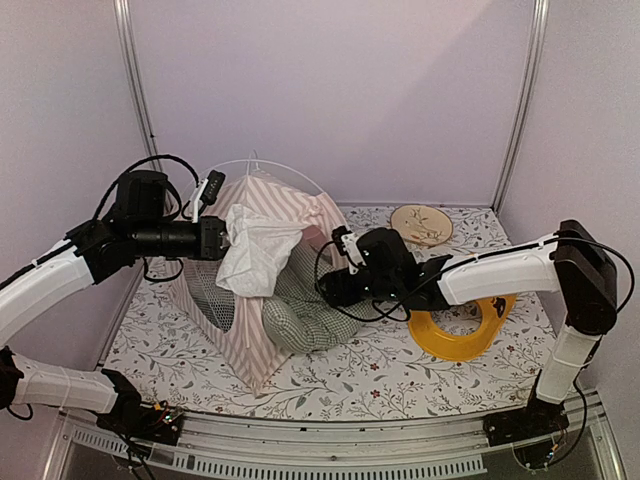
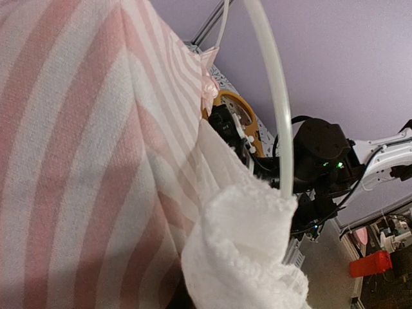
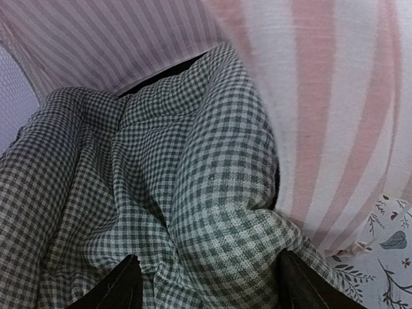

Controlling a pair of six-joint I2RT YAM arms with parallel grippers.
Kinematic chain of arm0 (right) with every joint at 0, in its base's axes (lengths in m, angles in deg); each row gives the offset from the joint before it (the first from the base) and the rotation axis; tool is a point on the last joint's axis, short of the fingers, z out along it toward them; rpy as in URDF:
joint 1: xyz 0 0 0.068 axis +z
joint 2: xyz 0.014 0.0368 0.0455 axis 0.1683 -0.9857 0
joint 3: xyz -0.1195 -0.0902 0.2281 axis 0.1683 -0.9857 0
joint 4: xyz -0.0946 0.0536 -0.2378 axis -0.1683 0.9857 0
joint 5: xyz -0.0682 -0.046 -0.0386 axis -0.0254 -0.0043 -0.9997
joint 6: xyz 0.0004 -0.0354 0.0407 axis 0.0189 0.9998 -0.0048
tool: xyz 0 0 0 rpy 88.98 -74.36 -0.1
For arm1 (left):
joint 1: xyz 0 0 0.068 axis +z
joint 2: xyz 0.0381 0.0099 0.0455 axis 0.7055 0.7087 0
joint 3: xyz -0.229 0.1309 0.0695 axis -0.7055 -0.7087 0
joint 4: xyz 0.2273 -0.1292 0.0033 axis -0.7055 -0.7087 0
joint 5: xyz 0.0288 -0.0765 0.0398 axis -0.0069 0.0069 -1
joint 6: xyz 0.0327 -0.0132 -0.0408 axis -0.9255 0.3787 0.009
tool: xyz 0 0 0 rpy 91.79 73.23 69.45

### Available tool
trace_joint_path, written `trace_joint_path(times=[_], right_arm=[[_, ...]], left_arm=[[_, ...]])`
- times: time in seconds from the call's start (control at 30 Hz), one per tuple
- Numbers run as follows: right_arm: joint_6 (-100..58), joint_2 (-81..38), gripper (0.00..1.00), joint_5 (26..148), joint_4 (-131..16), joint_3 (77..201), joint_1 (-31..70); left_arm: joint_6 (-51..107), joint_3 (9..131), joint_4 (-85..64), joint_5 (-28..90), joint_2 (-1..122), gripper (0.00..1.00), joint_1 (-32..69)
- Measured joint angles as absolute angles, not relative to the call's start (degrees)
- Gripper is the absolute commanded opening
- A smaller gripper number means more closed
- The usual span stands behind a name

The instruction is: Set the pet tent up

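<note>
1. The pet tent (image 1: 272,205) is standing on the left half of the flowered table (image 1: 400,375), with its opening facing the near edge and a thin white pole (image 1: 285,166) arching over its peak.
2. My left gripper (image 1: 222,238) is reaching in against the tent's upper left side. Its camera is showing striped cloth, the pole (image 2: 273,103) and the bunched white door flap (image 2: 244,244), and this hand is clenched.
3. The flap (image 1: 258,250) is hanging in a crumpled bundle over the top of the opening.
4. A green checked cushion (image 1: 310,315) is lying half inside the tent and bulging out of the opening onto the table.
5. My right gripper (image 3: 207,256) is pressing down over the cushion (image 3: 161,180) with its fingers (image 3: 129,283) spread wide, a fold of the cushion lying between them.
6. A yellow ring (image 1: 450,345) is lying on the table under my right forearm, apart from the tent.
</note>
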State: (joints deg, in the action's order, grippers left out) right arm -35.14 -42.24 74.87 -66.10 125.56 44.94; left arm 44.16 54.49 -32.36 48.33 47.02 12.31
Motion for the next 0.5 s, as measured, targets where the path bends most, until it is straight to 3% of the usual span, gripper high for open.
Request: trace_joint_path(times=[0.07,0.17,0.23,0.27,0.5], right_arm=[[-34.55,-43.57,0.58,74.82,-65.14,127.15,45.77],[-33.87,-44.42,0.34,74.73,-64.42,128.62,46.82],[-34.07,-44.84,0.07,74.65,-63.72,129.89,47.22],[-34.09,-45.10,0.00,74.63,-63.41,130.63,47.28],[-35.62,-46.92,0.00,79.85,-65.84,134.46,47.33]], left_arm=[[44.16,54.49,-32.36,48.50,47.02,0.00,12.33],[44.14,54.49,-32.30,48.81,47.11,0.00,12.38],[44.10,54.49,-32.26,49.02,47.17,0.00,12.42],[44.05,54.49,-32.21,49.16,47.24,0.00,12.42],[43.66,54.47,-31.58,50.93,47.52,0.00,12.44]])
